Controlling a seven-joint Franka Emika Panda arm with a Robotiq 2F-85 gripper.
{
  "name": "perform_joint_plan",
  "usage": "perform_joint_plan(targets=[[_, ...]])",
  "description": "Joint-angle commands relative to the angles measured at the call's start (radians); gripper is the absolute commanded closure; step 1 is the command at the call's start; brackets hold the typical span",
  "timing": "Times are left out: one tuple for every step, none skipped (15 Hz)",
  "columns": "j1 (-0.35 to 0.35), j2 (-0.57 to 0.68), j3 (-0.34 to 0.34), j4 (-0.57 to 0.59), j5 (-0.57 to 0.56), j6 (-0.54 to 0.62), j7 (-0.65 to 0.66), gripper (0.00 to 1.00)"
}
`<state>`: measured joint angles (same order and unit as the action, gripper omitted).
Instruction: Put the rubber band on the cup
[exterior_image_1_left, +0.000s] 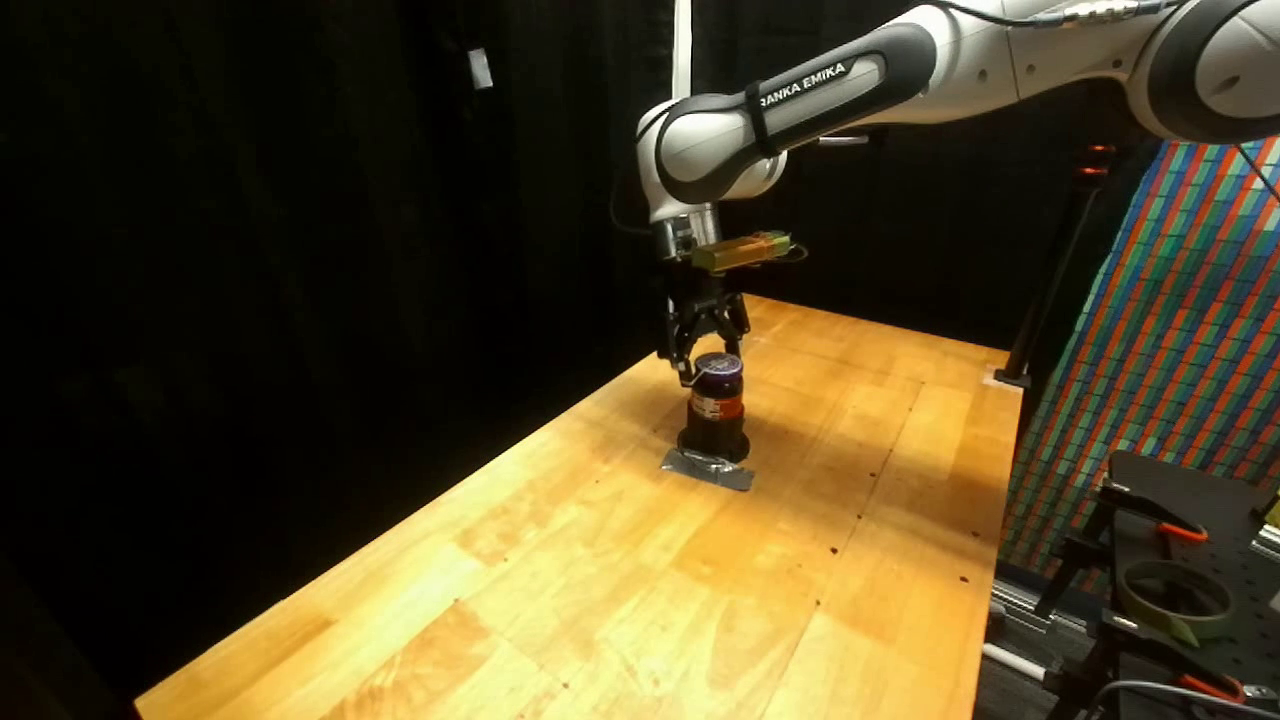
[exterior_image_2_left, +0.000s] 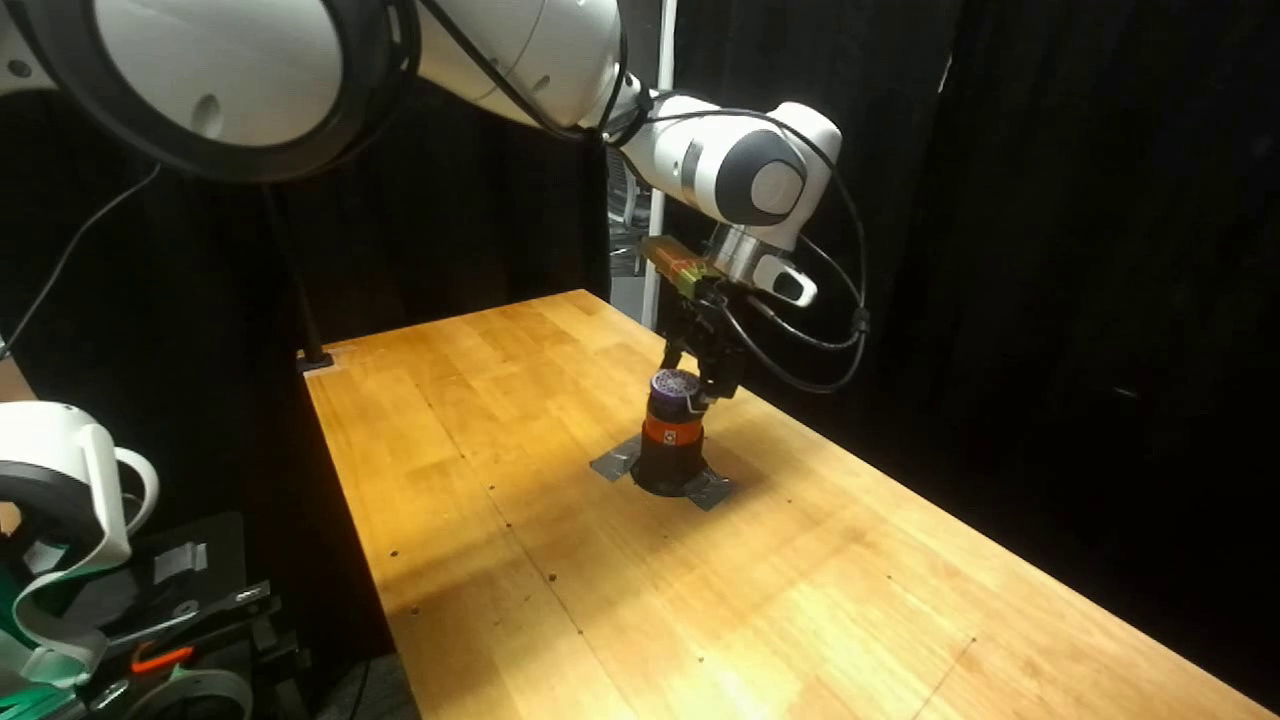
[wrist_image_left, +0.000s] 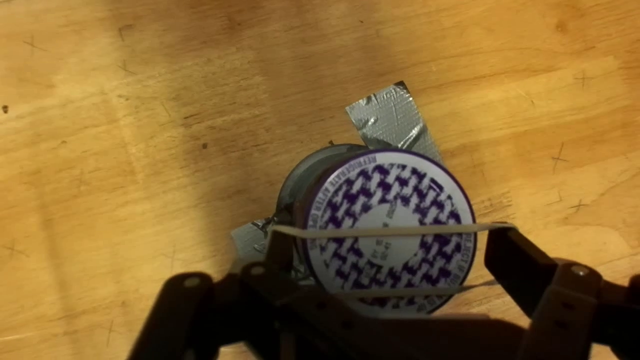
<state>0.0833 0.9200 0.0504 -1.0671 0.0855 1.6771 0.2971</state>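
- Lidded jar (exterior_image_2_left: 672, 425) upright on the wooden desk (exterior_image_1_left: 620, 570), set in or on a round black base (exterior_image_1_left: 714, 436); which of the two I cannot tell
- Its lid (wrist_image_left: 387, 262) faces up, white with a purple pattern and lettering round the edge, of which "REFRIGERATE AFTER" and "REJECT IF" can be read
- An orange-red label (exterior_image_2_left: 672, 431) wraps the jar below the lid, seen in both exterior views
- Pale rubber band (wrist_image_left: 380, 232) stretched between the fingertips (wrist_image_left: 520, 265) of the end effector (wrist_image_left: 392, 245), two strands running across above the lid, the lower one in the wrist view partly hidden
- End effector spread wide, one fingertip at either side of the lid in the wrist view; whether the rubber band touches the lid I cannot tell
- Silver duct tape (wrist_image_left: 395, 117) lies on the desk at two sides of the black base, just beside it or touching
- White and grey Franka arm (exterior_image_1_left: 880, 75) reaches over the desk, a yellow-green block (exterior_image_1_left: 740, 253) mounted near the wrist
- Black curtain (exterior_image_1_left: 300, 250) behind, and a colourful striped sheet (exterior_image_1_left: 1180, 330) beyond the desk edge
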Motion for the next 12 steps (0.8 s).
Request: perform_joint_plan(targets=[[0.009, 0.0, -0.018, 0.006, 0.014, 0.032, 0.02, 0.0], [0.012, 0.002, -0.022, 0.011, 0.009, 0.039, 0.027, 0.0], [0.012, 0.003, -0.024, 0.011, 0.008, 0.05, 0.033, 0.0], [0.016, 0.006, -0.029, 0.013, 0.003, 0.064, 0.044, 0.0], [0.018, 0.007, -0.033, 0.013, 0.0, 0.071, 0.052, 0.0], [0.023, 0.008, -0.038, 0.011, -0.004, 0.082, 0.063, 0.0], [0.027, 0.008, -0.045, 0.007, -0.009, 0.095, 0.076, 0.0], [0.032, 0.009, -0.052, 0.008, -0.014, 0.104, 0.089, 0.0], [0.035, 0.009, -0.055, 0.007, -0.015, 0.108, 0.097, 0.0], [0.039, 0.008, -0.06, 0.003, -0.017, 0.117, 0.108, 0.0], [0.042, 0.008, -0.064, 0.003, -0.019, 0.121, 0.116, 0.0], [0.047, 0.007, -0.069, 0.001, -0.023, 0.124, 0.127, 0.0]])
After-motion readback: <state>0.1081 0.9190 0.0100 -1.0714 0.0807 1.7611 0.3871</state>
